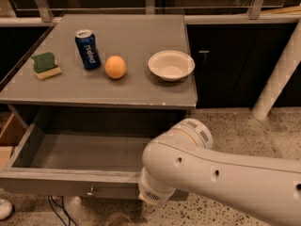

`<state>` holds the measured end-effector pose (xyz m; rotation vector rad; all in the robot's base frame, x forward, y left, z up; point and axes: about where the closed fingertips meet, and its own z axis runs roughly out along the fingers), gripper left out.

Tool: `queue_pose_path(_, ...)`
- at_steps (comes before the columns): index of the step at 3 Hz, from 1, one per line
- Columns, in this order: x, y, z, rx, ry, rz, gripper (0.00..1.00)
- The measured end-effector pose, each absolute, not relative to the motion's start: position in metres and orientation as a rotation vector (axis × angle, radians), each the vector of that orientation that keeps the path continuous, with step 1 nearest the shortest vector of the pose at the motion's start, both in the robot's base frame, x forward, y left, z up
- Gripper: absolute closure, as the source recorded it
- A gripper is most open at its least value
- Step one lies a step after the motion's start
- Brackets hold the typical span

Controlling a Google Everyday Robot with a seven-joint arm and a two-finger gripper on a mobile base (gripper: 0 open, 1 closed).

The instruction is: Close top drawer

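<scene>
On the grey tabletop [117,91] before me I see, left to right, a green-and-yellow sponge [45,65], an upright blue soda can [88,49], an orange [115,67] and a white bowl [171,65], each apart from its neighbour; a slanted white post [277,84] rises from the speckled floor [235,131] at right.

One blue soda can [88,49], one orange [115,67], one white bowl [171,65], one green-topped sponge [45,65], one open top drawer [56,178], one robot arm [221,175]; its one gripper is hidden behind the arm.
</scene>
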<state>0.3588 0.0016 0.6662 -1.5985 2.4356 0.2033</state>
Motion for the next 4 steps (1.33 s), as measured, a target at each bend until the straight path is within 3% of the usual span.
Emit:
queue_pose_path(1,0.343,-0.014,0.648,-1.571,2.500,0.225,1.00)
queue_pose_path(4,0.385,0.023,0.658,-1.495,2.434,0.181,1.00)
